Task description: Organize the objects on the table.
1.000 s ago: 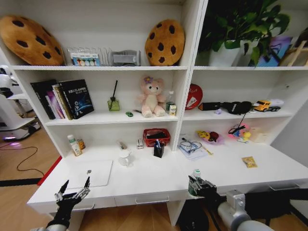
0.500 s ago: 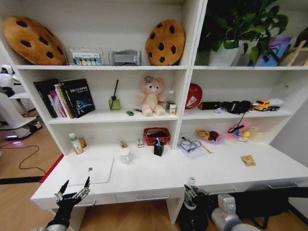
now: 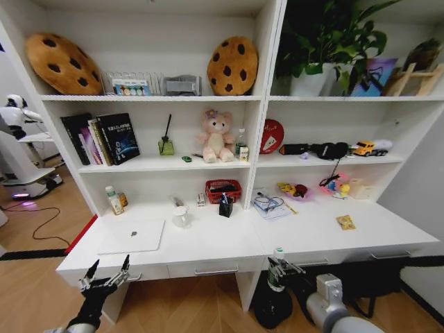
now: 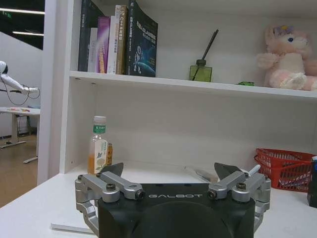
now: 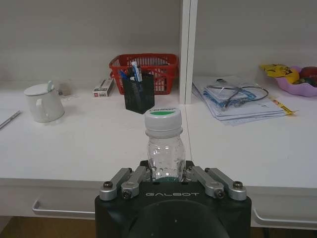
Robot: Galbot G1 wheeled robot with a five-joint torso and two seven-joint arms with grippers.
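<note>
1. The whole head view is widening compared with a second ago: more of the long white desk [image 3: 208, 243] and its shallow drawers with metal bar handles is showing, and the floor below is coming into sight, so I am judging that the robot is backing away from the desk rather than that anything on it is moving

2. The right gripper [image 3: 279, 267] is now hanging in front of the drawer fronts, below the desk edge, at about the same height as a second ago; its fingers are clamped around a small clear plastic bottle with a white cap and green label [image 5: 163, 144], which is standing upright between them

3. That bottle is therefore off the desk and travelling with the robot, which suggests it is being carried to a new spot

4. The left gripper [image 3: 105, 275] is staying low at the front left corner of the desk, fingers spread apart and holding nothing

5. The flat silver-white laptop [image 3: 132, 236] is lying closed on the left of the desktop, and the black mesh pen holder with black and blue pens [image 5: 138, 90] is standing just in front of the red wire basket [image 5: 147, 69], so most of the tidying is, in my judgement, not yet done
</note>
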